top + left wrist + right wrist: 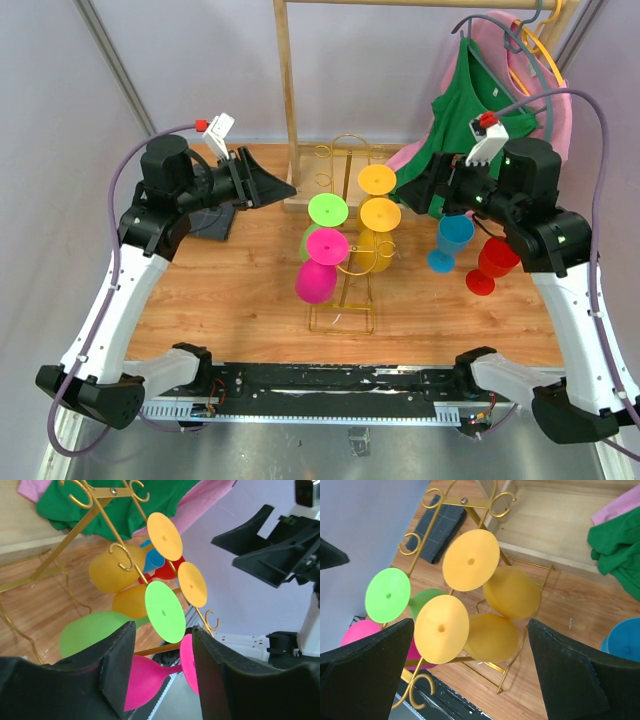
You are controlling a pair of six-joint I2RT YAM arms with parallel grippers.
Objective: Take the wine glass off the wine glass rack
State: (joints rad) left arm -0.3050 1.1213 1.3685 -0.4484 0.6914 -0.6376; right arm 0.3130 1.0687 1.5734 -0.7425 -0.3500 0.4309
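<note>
**Both grippers open beside the rack, all four glasses hanging**

The wine glass rack (465, 501) stands in the middle of the wooden table (230, 290), and four glasses hang on it with their feet up and their bowls down. The green wine glass (327, 211) and the pink wine glass (318, 275) hang on the rack's left side, with the pink one nearer the arm bases. The two yellow wine glasses (379, 198) hang on the right side.

The left gripper (283, 188) hovers to the left of the rack with its tips pointing at it. Its fingers stand partly apart and hold nothing. In the left wrist view the green glass's round foot shows in the gap between the fingers, beyond their tips and not touching them. The pink glass sits lower in the same gap. From above, the tips are near the green foot but clear of it.

The right gripper (470, 630) hangs on the rack's right side, spread wide and empty. In its wrist view the two yellow glasses lie between the fingers but farther out, with no contact.

A blue glass (452, 240) and a red glass (493, 262) stand upright on the table right of the rack, below the right arm. A green garment (470, 100) hangs behind them. A dark pad (210, 225) lies under the left arm.
</note>
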